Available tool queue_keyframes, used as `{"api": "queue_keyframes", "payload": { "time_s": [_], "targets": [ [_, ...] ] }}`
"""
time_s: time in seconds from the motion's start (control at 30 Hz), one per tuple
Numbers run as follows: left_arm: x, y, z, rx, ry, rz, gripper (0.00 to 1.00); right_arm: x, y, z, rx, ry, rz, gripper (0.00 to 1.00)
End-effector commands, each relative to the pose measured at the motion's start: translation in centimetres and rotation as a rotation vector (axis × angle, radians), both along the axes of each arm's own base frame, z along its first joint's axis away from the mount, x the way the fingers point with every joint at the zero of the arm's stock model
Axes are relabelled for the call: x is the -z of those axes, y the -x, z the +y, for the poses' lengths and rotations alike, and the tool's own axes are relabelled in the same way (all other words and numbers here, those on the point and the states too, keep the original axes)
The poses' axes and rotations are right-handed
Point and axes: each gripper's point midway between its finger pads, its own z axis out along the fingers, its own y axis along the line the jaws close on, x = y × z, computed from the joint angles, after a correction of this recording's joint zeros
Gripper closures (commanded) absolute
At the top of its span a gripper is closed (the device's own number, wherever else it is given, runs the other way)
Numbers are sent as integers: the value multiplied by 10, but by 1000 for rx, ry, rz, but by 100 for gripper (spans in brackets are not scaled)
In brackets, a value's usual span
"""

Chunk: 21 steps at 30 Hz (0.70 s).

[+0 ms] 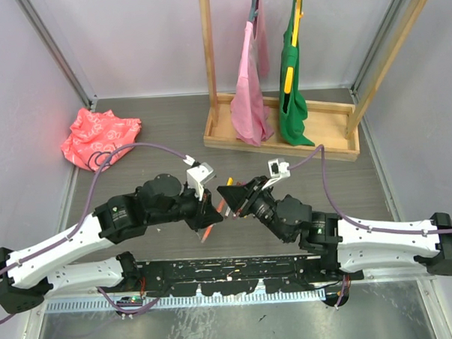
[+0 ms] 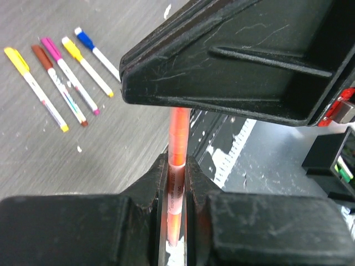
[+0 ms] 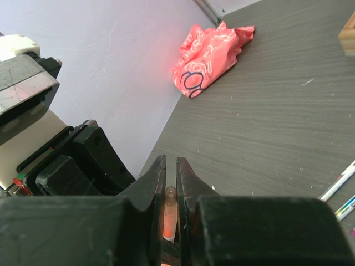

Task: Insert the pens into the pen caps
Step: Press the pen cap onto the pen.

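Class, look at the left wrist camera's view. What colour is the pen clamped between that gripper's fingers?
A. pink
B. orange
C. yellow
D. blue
B: the left gripper is shut on an orange pen, while the row of other pens, with blue, pink and yellow caps among them, lies loose on the tabletop.

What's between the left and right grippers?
An orange pen spans the gap from the left gripper to the right gripper; the left wrist view shows it.
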Motion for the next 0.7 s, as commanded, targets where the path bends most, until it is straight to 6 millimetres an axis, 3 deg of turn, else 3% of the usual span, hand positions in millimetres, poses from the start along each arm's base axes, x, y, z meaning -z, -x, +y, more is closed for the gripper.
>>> {"api": "queue_keyframes", "payload": {
  "time_s": [0.0, 0.23, 0.43, 0.57, 0.67],
  "targets": [
    [-149, -54, -17, -185, 500, -268, 100, 48, 27, 2, -202, 287, 8, 97],
    [-128, -48, -26, -129, 427, -238, 100, -10, -1, -15, -122, 196, -71, 80],
    [-78, -51, -36, -120, 315, -159, 100, -78, -17, -31, -20, 124, -201, 65],
    [-65, -48, -34, -117, 297, -139, 100, -101, -21, -44, 27, 101, -245, 56],
    [-61, -47, -30, -124, 286, -139, 100, -105, -20, -52, 41, 90, -256, 54]
  ]
}}
